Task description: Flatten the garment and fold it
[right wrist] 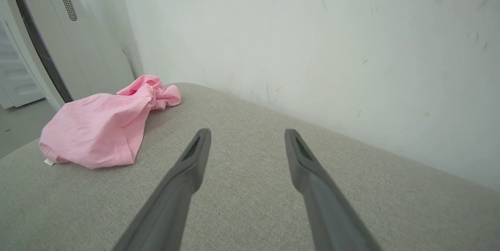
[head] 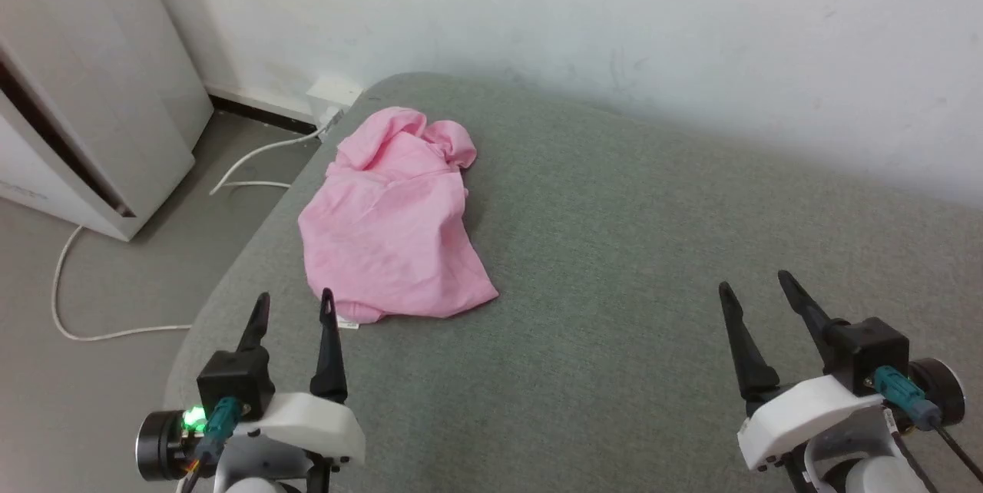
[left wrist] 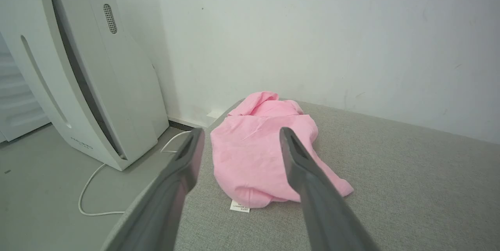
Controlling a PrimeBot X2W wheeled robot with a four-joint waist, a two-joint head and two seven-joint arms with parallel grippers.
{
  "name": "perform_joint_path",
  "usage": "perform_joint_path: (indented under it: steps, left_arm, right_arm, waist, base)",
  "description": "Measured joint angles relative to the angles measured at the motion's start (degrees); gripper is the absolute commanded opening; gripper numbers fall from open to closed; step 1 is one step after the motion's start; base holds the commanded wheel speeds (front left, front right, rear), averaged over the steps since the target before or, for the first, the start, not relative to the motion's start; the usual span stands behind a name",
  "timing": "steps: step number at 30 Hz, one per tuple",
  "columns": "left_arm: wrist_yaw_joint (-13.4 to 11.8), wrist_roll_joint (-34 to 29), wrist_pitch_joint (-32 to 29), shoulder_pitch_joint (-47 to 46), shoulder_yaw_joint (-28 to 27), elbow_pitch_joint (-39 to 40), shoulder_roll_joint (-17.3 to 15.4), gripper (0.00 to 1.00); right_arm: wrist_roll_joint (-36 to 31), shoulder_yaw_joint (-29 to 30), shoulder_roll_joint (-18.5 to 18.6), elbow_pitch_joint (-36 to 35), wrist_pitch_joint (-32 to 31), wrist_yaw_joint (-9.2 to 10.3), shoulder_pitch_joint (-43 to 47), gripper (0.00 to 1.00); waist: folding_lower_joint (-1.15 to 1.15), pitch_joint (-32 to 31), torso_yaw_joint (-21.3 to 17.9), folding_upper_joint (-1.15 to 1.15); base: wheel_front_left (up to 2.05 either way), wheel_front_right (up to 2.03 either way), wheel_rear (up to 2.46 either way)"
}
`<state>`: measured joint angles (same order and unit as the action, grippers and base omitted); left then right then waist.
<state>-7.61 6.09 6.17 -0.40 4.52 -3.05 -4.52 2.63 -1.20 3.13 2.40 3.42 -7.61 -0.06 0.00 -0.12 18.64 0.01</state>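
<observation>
in the head view, the pink garment (head: pixel 392 232) lay crumpled left of centre on the grey fabric surface (head: pixel 614 247). the left claw (head: pixel 296 296) at lower left and the right claw (head: pixel 753 281) at lower right both stood apart, empty. in the left wrist view, the garment sat mid-frame beyond the spread fingers, its white label (left wrist: pixel 239 206) poking out below. in the right wrist view, it lay at middle left, well apart from that claw.

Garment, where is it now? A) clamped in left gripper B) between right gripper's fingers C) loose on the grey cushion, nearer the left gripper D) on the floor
C: the garment lies bunched on the grey cushion, ahead of the open left gripper, well away from the right gripper.
</observation>
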Motion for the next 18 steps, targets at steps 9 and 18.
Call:
perform_joint_path:
  steps: [9,18]
  left_arm:
    - [-1.12,1.04,0.77,0.01,0.68,-0.4,-0.6,1.0]
    - [-2.6,2.01,1.53,0.01,1.42,-0.75,-1.11,1.0]
  right_arm:
    - [0.45,-0.22,-0.01,0.64,0.69,0.0,-0.59,1.0]
    - [0.98,-0.48,-0.02,1.25,1.24,0.0,-0.77,1.0]
  waist:
    - [0.0,-0.01,2.28,0.0]
    - [0.0,-0.03,4.55,0.0]
  base:
    - [0.0,0.0,0.0]
    - [0.0,0.0,0.0]
